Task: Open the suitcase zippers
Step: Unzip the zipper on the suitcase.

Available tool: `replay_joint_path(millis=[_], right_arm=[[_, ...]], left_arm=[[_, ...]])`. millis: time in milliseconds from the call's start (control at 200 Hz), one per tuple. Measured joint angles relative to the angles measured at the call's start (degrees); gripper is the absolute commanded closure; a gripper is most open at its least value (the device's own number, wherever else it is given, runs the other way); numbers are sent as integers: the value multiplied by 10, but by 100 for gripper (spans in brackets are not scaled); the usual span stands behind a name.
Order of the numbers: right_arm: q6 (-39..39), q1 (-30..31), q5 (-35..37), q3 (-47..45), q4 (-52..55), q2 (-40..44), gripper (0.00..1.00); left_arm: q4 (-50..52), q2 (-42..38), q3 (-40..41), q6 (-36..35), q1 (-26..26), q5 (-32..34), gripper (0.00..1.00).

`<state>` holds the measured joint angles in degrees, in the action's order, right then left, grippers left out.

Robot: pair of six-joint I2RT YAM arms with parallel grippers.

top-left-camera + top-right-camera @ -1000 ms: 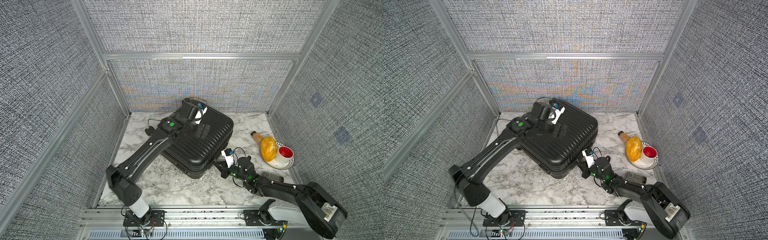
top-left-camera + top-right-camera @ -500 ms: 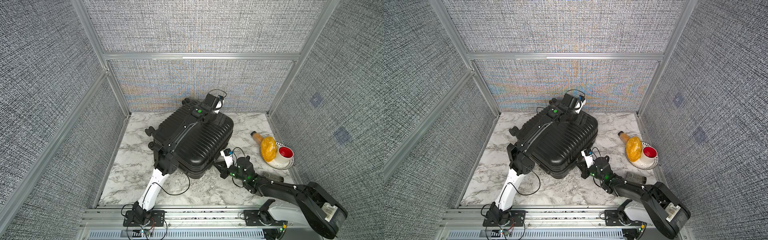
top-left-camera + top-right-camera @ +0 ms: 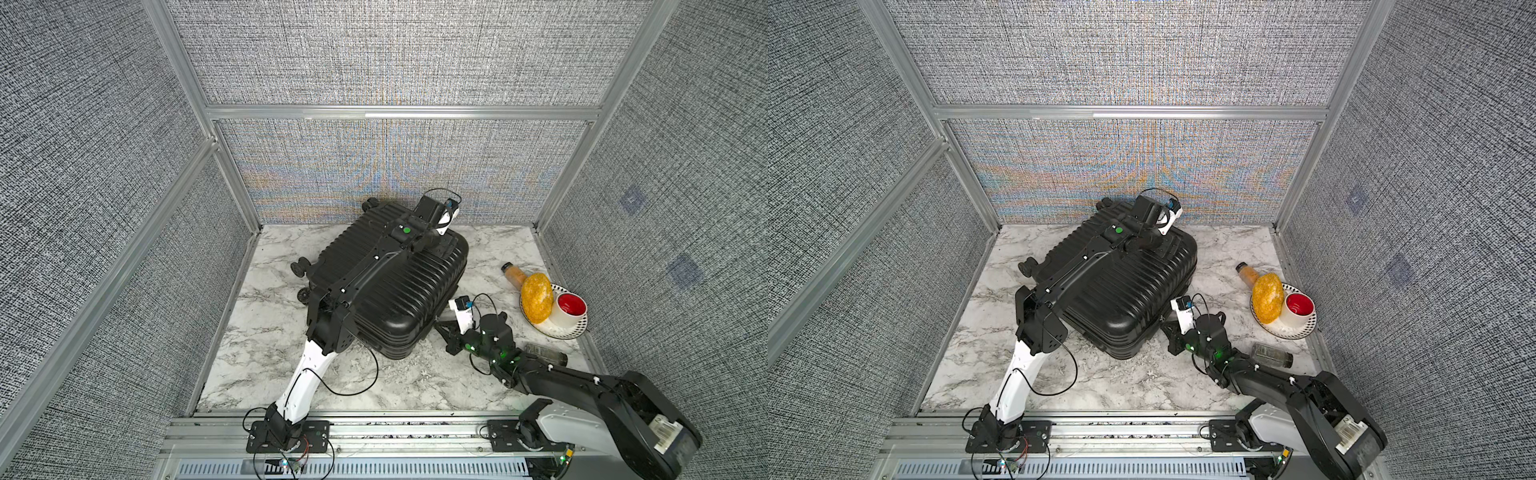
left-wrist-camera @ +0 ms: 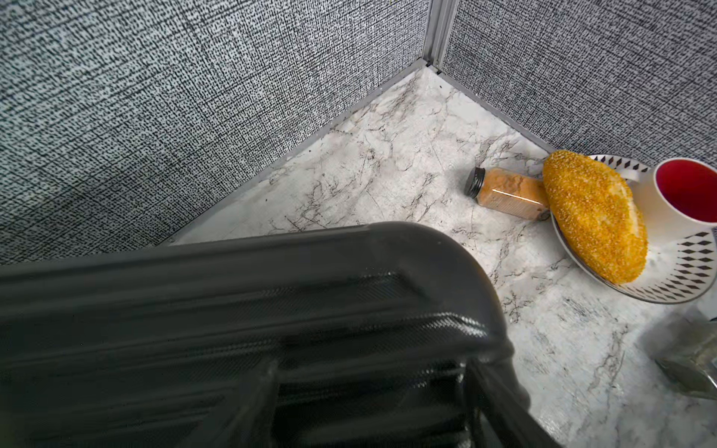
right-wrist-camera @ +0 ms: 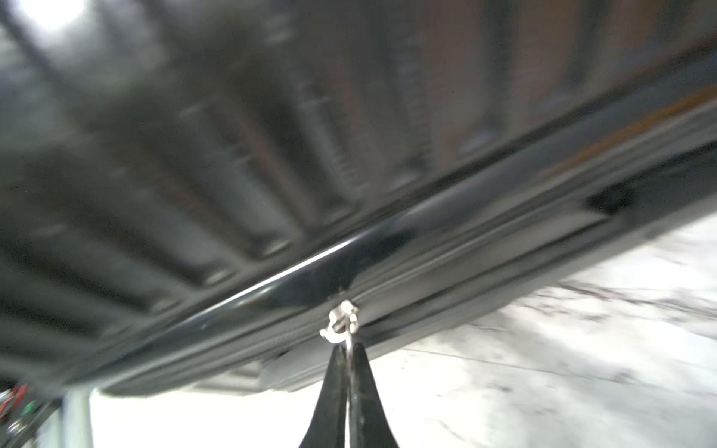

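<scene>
From my station: suitcase [image 3: 399, 299] lies flat on the desk [image 3: 270, 374], ribbed shell up and skewed, ctr-to-back, w/ one corner close to the back edge and its wheels [image 3: 301, 266] facing the left edge. Right hand [image 5: 346, 351] is low at the case's side facing the desk's front-right. In the right wrist view its fingertips are pinched tight on the silver zipper pull [image 5: 341, 322], which sits on the zipper track [image 5: 485, 267] along the seam btwn the shells. That view's blurred, so I can't tell if the track is parted beside the pull. Left arm reaches across the top shell, w/ the left hand [image 3: 434, 245] over the case's corner nearest the desk's back-right. In the left wrist view its dark fingers [image 4: 500, 403] stand well apart w/ only ribbed shell btwn them, gripping nothing. Whether they touch the shell I can't tell. By the right edge sits a patterned plate [image 3: 575, 332] w/ a seeded bread roll [image 3: 537, 297] and a white cup [image 3: 571, 309], red inside. A spice jar [image 3: 513, 274] lies just behind the roll, and a clear jar [image 3: 544, 353] lies on its side in front of the plate, near the right arm.
</scene>
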<state>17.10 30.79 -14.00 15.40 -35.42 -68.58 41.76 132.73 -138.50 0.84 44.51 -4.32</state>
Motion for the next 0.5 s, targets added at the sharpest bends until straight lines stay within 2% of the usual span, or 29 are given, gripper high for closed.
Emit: replay_joint_path(millis=[500], right_arm=[[-17,-145,-66,82,-30,-128,100]], left_arm=[[-66,-34,89,-26,16,-11,27]])
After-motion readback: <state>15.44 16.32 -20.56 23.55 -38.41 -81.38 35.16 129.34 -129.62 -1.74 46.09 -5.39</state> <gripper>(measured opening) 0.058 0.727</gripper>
